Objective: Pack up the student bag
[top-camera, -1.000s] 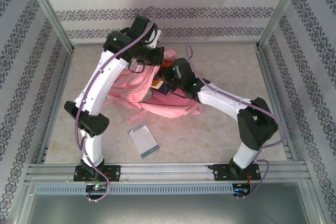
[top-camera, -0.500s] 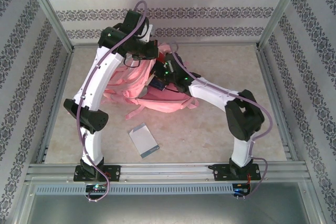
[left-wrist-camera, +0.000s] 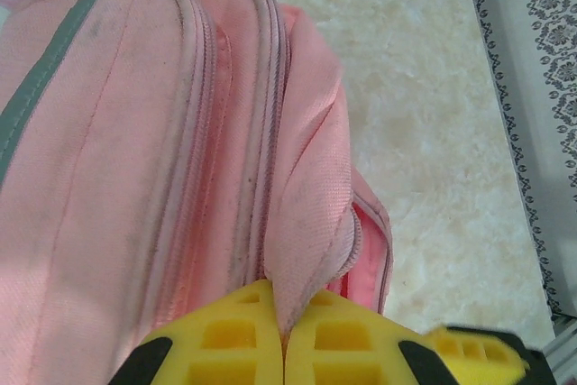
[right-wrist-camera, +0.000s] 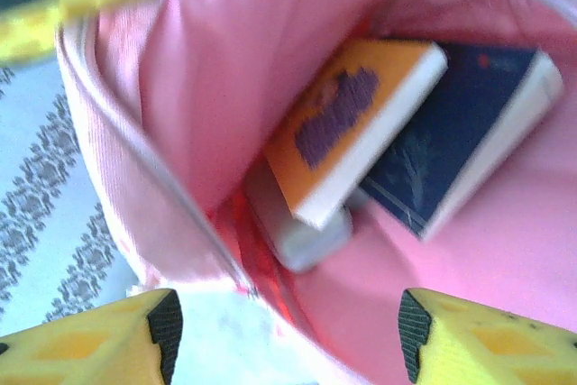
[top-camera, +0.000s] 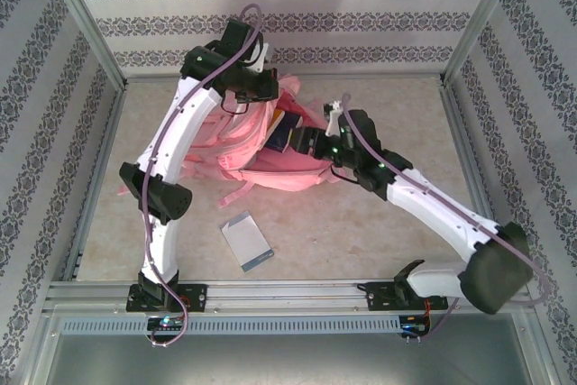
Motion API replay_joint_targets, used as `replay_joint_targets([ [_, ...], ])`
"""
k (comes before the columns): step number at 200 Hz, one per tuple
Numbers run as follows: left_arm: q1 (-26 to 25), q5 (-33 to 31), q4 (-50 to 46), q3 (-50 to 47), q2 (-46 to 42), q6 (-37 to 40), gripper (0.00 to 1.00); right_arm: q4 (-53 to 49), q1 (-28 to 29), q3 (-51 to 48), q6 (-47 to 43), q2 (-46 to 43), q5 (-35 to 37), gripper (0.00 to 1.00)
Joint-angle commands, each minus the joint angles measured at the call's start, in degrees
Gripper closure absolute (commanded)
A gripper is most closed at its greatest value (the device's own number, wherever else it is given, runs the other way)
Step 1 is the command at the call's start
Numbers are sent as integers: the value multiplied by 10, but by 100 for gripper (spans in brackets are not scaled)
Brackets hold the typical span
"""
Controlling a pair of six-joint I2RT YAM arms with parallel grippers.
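Student bag lies on table, ~11 o'clock of ctr, mouth open. L gripper is clamped tight on pink rim fabric at bag's 12 o'clock edge. R gripper has jaws apart, empty, at bag mouth on 3 o'clock side. Inside: orange book, w/ navy book just beside at its 3 o'clock.

Beige marbled tabletop; damask-striped wall panels; aluminium rail at near edge.
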Motion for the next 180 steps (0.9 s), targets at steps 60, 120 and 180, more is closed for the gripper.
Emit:
replay_joint_targets([
  [60, -20, 27, 62, -12, 58, -23, 66, -150, 59, -78, -151, -106, -26, 39],
  [120, -20, -29, 156, -372, -219, -57, 39, -170, 139, -58, -197, -49, -74, 43],
  [180, -6, -52, 243, -820, -490, -237, 35, -167, 190, 15, -168, 114, -121, 45],
])
